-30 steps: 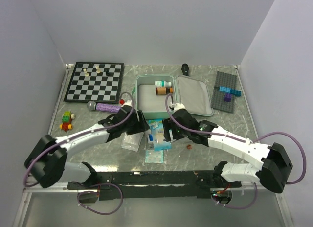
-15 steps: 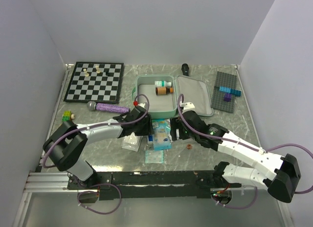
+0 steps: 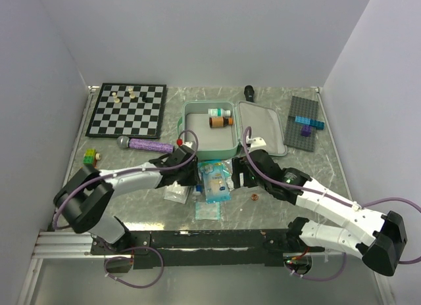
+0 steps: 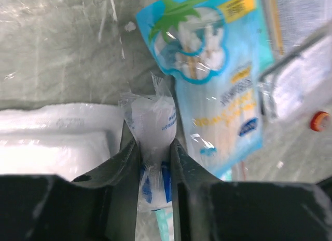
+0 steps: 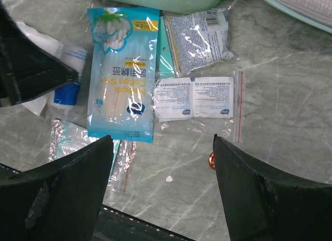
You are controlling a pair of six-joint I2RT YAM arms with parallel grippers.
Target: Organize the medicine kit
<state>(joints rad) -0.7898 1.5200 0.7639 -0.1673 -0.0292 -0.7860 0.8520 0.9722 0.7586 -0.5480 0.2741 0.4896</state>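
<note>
When seen from above, medicine kit (image 3: 205, 139): lies open at the table's far middle, lid flat to the right, two bottles (image 3: 221, 117) in the tray's far part.
Left gripper (image 3: 193, 179): low, just left of the cotton swab pack (image 3: 216, 182); arm stretched in from the near left, close to the table.
Right gripper (image 3: 233, 177): just right of that pack, beside the kit's near edge; arm reaching in from the near right.
Left wrist view, left gripper (image 4: 154, 158): fingers narrowed, pinching a clear-wrapped white packet (image 4: 150, 121); cotton swab pack just to its right.
Right wrist view, right gripper (image 5: 161, 189): fingers spread wide, gripping nothing, poised above the cotton swab pack and a zip bag of sachets (image 5: 196, 98).
</note>
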